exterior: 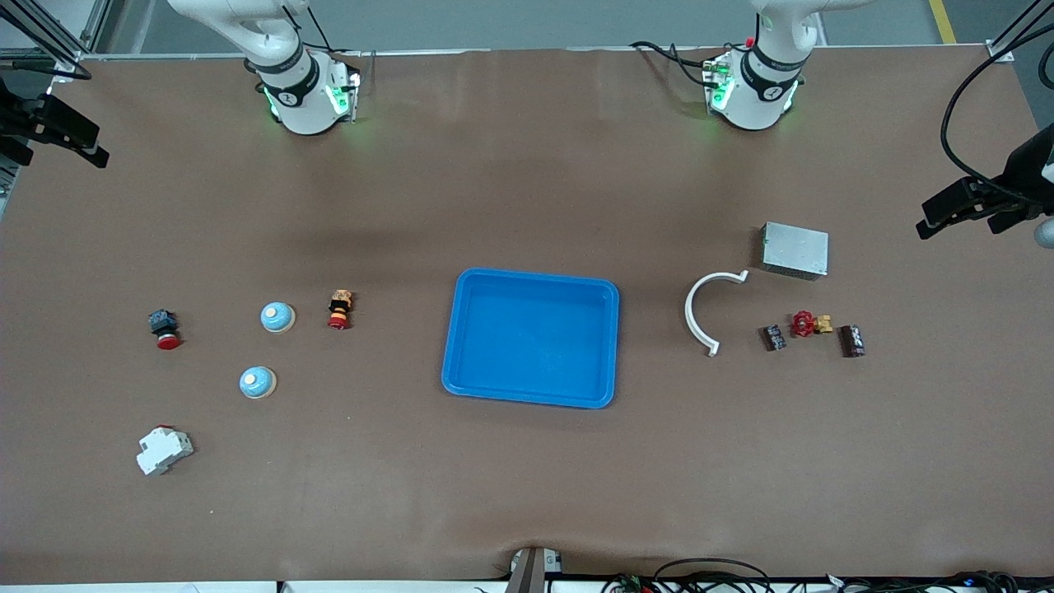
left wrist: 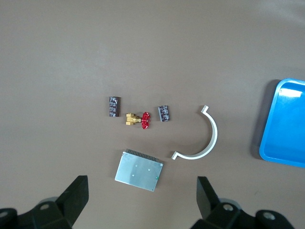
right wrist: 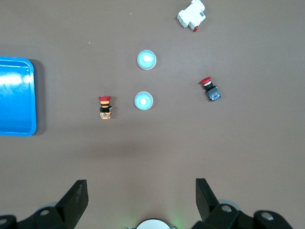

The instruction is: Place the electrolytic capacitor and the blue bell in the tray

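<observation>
Tray: mid-table, bare inside, between the two groups of parts.
Left gripper: fingers apart, held high over the grey box; capacitors just past the box, a red valve between them, white clamp beside.
Right gripper: fingers apart, high over bare table; bells ahead of it, red buttons flanking, white breaker farthest.

Tray empty, bare worktop all round it. Two bells well apart, my fingers fit around either. Capacitors flank a valve closely; white clip between them and tray.
</observation>
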Motion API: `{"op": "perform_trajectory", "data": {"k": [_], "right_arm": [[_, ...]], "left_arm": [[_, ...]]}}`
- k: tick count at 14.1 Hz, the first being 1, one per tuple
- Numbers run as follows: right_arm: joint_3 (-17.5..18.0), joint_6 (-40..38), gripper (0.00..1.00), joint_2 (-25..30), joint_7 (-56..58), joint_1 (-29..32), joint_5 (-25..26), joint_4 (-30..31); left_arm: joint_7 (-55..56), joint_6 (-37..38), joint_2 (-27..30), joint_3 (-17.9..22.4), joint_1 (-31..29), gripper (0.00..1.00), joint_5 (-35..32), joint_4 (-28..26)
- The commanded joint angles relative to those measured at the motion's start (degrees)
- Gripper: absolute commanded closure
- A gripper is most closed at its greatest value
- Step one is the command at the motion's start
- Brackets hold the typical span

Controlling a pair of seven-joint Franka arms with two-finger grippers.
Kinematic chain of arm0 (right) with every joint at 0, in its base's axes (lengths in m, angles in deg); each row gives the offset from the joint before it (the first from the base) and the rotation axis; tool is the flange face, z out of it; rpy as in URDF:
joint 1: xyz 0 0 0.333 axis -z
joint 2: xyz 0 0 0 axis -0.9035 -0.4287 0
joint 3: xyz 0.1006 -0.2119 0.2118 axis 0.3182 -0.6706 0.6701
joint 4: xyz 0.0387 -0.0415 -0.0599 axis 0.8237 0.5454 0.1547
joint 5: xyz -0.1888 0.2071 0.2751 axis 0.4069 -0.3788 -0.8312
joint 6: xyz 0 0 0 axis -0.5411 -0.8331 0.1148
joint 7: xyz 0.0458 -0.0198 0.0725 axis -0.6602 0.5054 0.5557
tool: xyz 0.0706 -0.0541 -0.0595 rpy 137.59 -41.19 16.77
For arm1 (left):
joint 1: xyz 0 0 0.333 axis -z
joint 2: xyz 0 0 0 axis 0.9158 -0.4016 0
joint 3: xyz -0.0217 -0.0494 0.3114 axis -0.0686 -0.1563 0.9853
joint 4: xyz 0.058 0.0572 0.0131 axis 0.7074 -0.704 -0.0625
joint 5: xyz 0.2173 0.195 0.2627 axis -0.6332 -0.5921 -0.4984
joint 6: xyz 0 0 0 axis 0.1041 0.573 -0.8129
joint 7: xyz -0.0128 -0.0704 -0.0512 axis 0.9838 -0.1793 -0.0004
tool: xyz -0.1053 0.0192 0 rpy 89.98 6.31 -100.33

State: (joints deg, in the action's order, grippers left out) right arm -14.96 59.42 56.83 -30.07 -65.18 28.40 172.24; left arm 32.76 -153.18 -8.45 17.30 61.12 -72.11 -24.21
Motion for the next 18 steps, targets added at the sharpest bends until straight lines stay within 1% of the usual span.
{"op": "perform_trajectory", "data": {"k": [1,8,13,16,18], "right_arm": [[0.2,-0.5,0.0,0.6,0.3,0.5,0.1,-0.4],[0.4,-0.5,0.0,0.5,-0.2,0.1,-0.2,-0.6],[0.5,-0.3,0.0,0.5,-0.4,0.0,-0.2,-0.6],[0.5,-0.2,0.0,0.5,-0.3,0.0,-0.2,-0.6],[0.5,-0.1,0.0,0.5,-0.2,0.1,-0.2,-0.6]], "left_arm": [[-0.5,1.2,-0.4,-0.2,-0.2,0.0,-0.7,1.1],[-0.4,1.3,-0.5,-0.2,-0.3,0.0,-0.6,1.3],[0.4,1.2,-1.0,0.8,-0.9,0.0,-0.6,1.3],[0.6,1.2,-1.2,0.8,-3.8,0.0,1.1,1.3],[2.9,1.1,-2.4,0.8,-5.8,0.0,2.4,1.4]]}}
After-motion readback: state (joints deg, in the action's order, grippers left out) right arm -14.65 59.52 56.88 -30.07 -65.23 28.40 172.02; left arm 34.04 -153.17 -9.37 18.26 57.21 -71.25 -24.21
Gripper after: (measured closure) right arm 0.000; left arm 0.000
